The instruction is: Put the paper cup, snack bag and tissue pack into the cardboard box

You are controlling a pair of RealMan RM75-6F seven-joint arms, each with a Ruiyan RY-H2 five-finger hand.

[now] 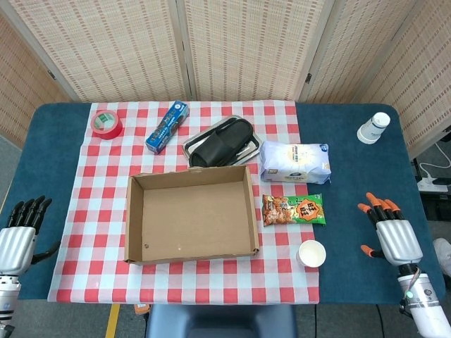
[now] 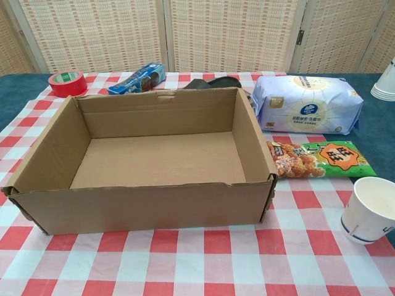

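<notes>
Brown open-topped cardboard box [image 1: 190, 215], nothing inside, on the red-and-white checked tablecloth [image 1: 99, 211] towards its front edge; green and orange snack bag [image 1: 294, 210] just beside the box's right wall; white and blue tissue pack [image 1: 294, 162] behind the bag; white paper cup [image 1: 311, 253] upright at the cloth's front right corner. Left hand [image 1: 17, 239] and right hand [image 1: 392, 231] at the table's side edges, fingers apparently apart, holding nothing

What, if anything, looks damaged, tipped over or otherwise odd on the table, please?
Nothing stands out. The cardboard box sits open and empty, the paper cup stands upright, and the snack bag and tissue pack lie flat beside it.
</notes>
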